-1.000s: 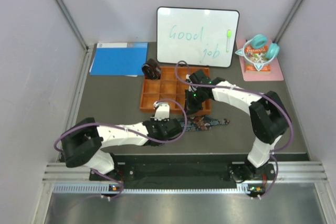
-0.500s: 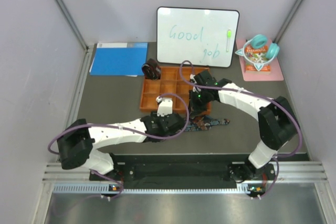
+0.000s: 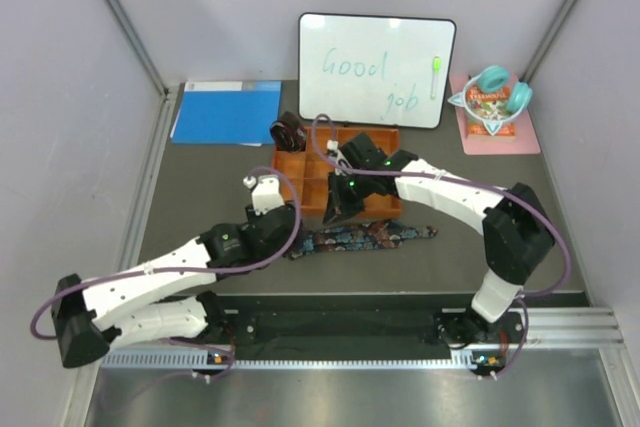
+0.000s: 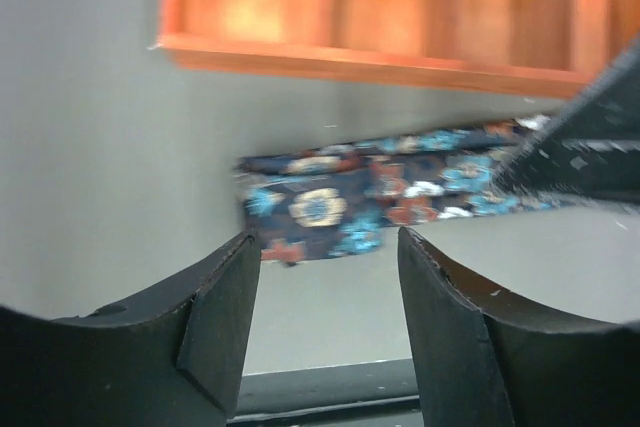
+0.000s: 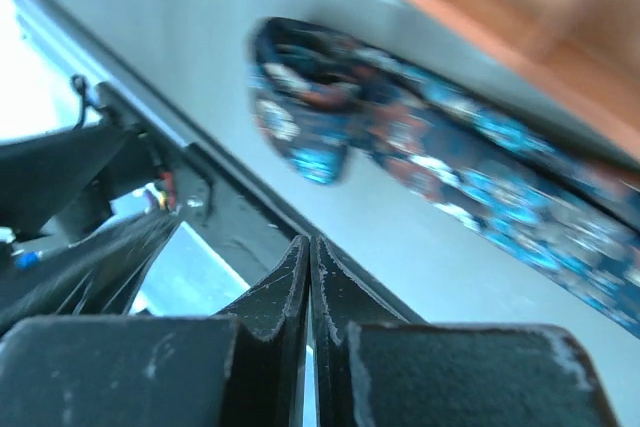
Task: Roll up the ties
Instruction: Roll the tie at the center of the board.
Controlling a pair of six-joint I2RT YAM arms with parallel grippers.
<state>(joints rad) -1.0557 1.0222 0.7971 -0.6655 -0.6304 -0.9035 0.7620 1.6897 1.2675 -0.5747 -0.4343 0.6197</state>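
1 floral tie (image 3: 360, 237) lay just in front of the orange tray (image 3: 285, 209); left gripper (image 4: 328, 247) gaped empty, right gripper (image 5: 308, 247) clenched on nothing. I feared the tie's unheld folded end could unroll.

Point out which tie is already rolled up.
The dark brown-maroon tie, coiled by the orange tray's far-left corner; the floral navy tie lies flat as a strip.

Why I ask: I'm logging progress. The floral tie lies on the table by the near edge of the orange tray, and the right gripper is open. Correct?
No: the right gripper is shut, fingers pressed together with nothing between, as the right wrist view shows. The rest holds: the floral tie lies on the table by the near edge of the orange tray.
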